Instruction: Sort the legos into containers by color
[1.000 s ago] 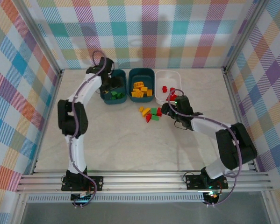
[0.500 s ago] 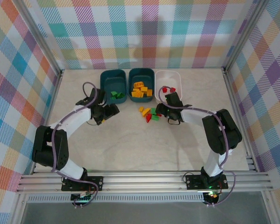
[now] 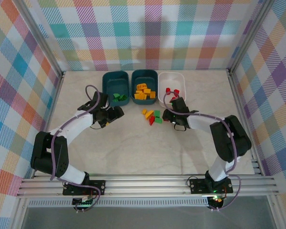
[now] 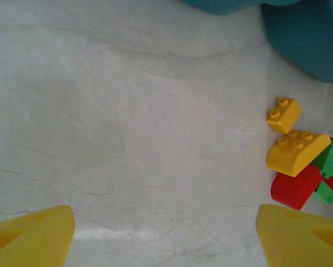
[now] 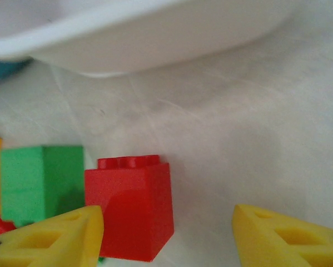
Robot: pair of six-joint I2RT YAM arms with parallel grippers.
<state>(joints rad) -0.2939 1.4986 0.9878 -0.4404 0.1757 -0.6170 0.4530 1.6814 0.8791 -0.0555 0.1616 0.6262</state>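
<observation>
Plan view and wrist views. We see the left jaws spread wide and empty over the pale marbled desk (image 3: 133, 148), just left of a loose pile of red, green and yellow-orange plastic toy bricks (image 3: 153, 116). The right jaws, only partly open and gripping nothing, straddle a red square brick (image 5: 130, 206) beside a green brick (image 5: 41, 178). Behind the pile, a dark teal rounded plastic tub (image 3: 109, 82) holds green bricks (image 3: 118, 98), a second dark teal tub (image 3: 145, 76) holds yellow bricks (image 3: 143, 91), and a white plastic tub (image 3: 179, 78) holds red bricks (image 3: 168, 90).

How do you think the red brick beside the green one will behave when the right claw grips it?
The red brick looks rigid and blocky, so it should probably hold shape. Its glossy faces may slip. Standing flat on the table, it seems unlikely to roll.
</observation>
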